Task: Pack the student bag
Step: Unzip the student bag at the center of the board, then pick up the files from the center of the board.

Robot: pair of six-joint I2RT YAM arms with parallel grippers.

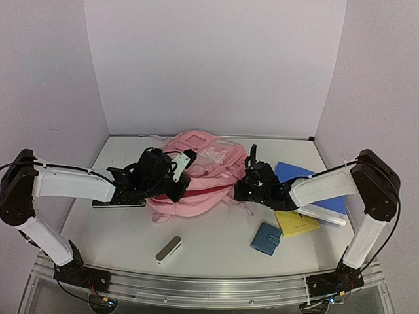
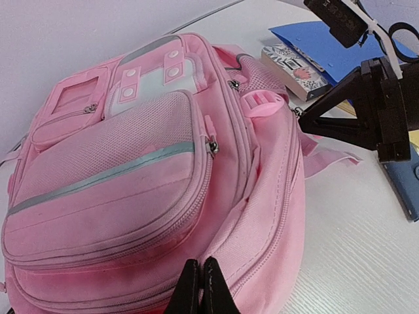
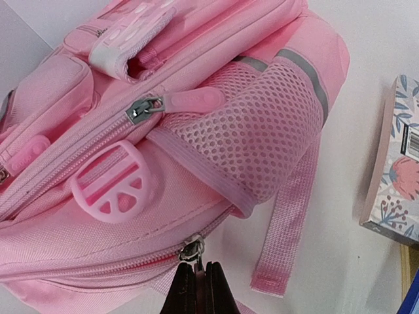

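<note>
The student bag [image 1: 203, 191] is laid at the centre of the top view. The left gripper [image 2: 200, 271] is clenched at its lower edge. The right gripper [image 3: 197, 271] is clenched just below a zip slider [image 3: 192, 250]; whether anything is pinched cannot be told.

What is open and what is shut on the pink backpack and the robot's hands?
pink backpack: lying front up.
front pocket: zipped shut.
left hand: shut, tips at the backpack's edge.
right hand: shut on the zip pull.
blue wallet: closed, lying flat.
</note>
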